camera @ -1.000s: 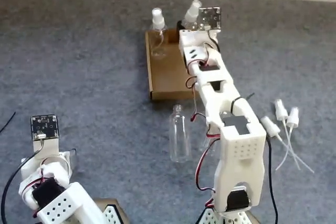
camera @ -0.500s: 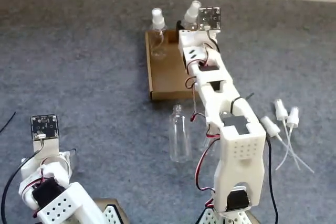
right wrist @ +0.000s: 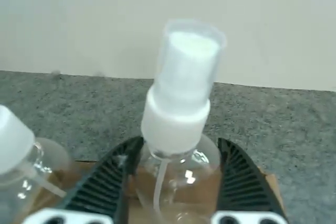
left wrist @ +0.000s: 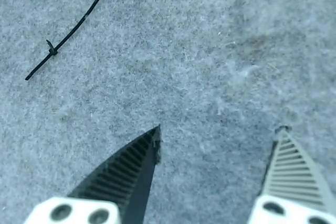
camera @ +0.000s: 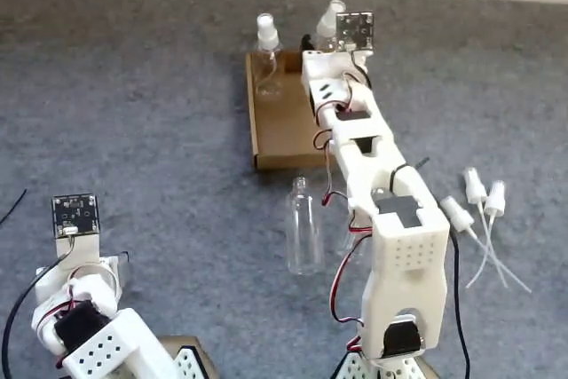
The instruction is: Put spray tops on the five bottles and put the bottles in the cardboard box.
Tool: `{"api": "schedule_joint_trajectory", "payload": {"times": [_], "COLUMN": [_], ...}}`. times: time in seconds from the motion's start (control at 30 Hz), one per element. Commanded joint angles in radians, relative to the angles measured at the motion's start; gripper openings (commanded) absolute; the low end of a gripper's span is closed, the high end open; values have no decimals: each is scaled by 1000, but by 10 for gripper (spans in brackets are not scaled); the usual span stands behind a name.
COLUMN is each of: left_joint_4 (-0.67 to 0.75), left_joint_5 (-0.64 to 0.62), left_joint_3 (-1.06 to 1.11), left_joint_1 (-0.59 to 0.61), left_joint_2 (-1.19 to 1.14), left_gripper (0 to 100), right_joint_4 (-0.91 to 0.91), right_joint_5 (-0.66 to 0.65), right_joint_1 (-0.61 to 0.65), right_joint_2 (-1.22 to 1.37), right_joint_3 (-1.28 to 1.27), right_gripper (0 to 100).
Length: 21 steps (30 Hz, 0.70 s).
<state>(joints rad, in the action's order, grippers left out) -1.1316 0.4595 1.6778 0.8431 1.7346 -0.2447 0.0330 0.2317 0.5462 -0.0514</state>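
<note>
- The cardboard box (camera: pixel 280 130) sits under the right gripper (right wrist: pixel 178 148), ready to take bottles.
- The left gripper (left wrist: pixel 218 132) is open and empty over the carpet (left wrist: pixel 210 35).
- The right gripper is letting go of a capped bottle (right wrist: pixel 178 98), probably to leave it inside.
- A second bottle (camera: pixel 266 59) stands in the box, just beside the right gripper.
- A bare bottle (camera: pixel 303 228) and loose spray tops (camera: pixel 479 193) wait nearer the robot.

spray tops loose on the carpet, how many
3 loose spray tops, clustered beside the right arm: nearest one, middle one, outer one. The arm may hide more.
</note>
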Motion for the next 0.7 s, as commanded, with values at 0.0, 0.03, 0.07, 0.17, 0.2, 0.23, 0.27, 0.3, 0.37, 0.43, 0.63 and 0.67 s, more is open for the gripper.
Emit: {"api": "schedule_joint_trajectory", "payload": {"times": [0.0,0.03,0.07,0.17,0.2,0.23,0.27,0.3,0.37,0.43,0.63,0.67], "left_joint_4": [-12,-12,-12,-12,-12,-12,-12,-12,-12,-12,-12,-12], "left_joint_5": [5,5,5,5,5,5,5,5,5,5,5,5], "left_joint_3": [24,24,24,24,24,24,24,24,24,24,24,24], "left_joint_1": [-16,-16,-16,-16,-16,-16,-16,-16,-16,-16,-16,-16], "left_joint_2": [-2,-2,-2,-2,-2,-2,-2,-2,-2,-2,-2,-2], "left_gripper": [302,302,302,302,302,302,302,302,302,302,302,302], "right_joint_4": [8,8,7,8,8,7,4,4,4,4,4,7], "right_joint_5": [9,9,9,9,9,9,9,9,9,9,9,9], "right_joint_1": [2,2,2,2,4,4,5,5,5,5,2,1], "right_joint_2": [-16,-16,-16,-16,-16,-16,-18,-18,-18,-18,-22,-24], "right_joint_3": [58,58,58,56,54,47,39,36,31,31,39,39], "right_gripper": [125,132,150,231,250,259,260,260,260,262,263,263]}}
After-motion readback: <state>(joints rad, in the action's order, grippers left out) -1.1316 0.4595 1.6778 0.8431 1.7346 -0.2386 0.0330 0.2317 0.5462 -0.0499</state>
